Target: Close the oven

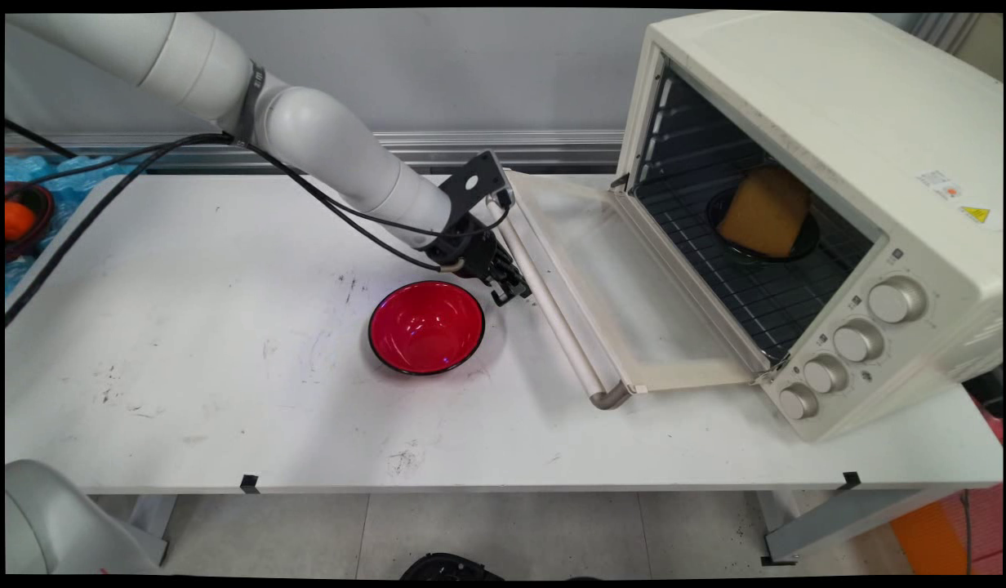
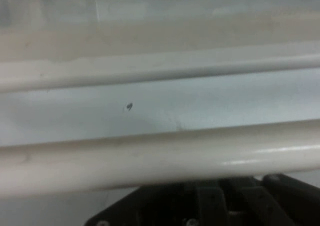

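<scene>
A cream toaster oven (image 1: 838, 122) stands at the table's right with its door (image 1: 634, 278) swung down flat. My gripper (image 1: 509, 287) is low at the door's cream handle bar (image 1: 562, 331), near the bar's far end and right against it. In the hand view that handle bar (image 2: 160, 158) crosses the whole picture just above my gripper's black linkage (image 2: 210, 206). A red bowl (image 1: 426, 327) with a black rim sits on the table just left of and below the gripper. Inside the oven, a black dish (image 1: 799, 245) on the rack holds an orange-brown block (image 1: 768, 211).
The oven's knobs (image 1: 858, 339) face the table's front left. Black cables (image 1: 103, 200) hang from the arm across the table's left part. Beyond the left edge lie blue wrapping (image 1: 54, 171) and a dark bowl with something orange (image 1: 17, 220).
</scene>
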Robot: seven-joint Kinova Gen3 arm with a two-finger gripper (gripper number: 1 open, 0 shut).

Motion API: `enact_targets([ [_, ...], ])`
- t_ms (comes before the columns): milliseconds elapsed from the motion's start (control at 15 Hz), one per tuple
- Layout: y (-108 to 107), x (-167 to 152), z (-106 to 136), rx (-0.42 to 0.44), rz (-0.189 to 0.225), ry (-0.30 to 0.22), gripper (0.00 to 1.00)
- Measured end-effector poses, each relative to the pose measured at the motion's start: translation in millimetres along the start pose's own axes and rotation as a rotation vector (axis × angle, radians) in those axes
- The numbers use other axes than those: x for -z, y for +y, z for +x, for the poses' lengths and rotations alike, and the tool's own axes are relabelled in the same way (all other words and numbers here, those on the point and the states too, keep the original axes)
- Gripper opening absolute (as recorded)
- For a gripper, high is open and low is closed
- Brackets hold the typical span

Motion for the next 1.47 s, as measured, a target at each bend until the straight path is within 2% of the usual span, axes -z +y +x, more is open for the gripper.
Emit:
enact_targets([
  [733, 3, -9, 1, 0.019, 0.004, 0.046, 0.00],
  [1467, 4, 0, 13, 0.011, 0.008, 0.105, 0.00],
])
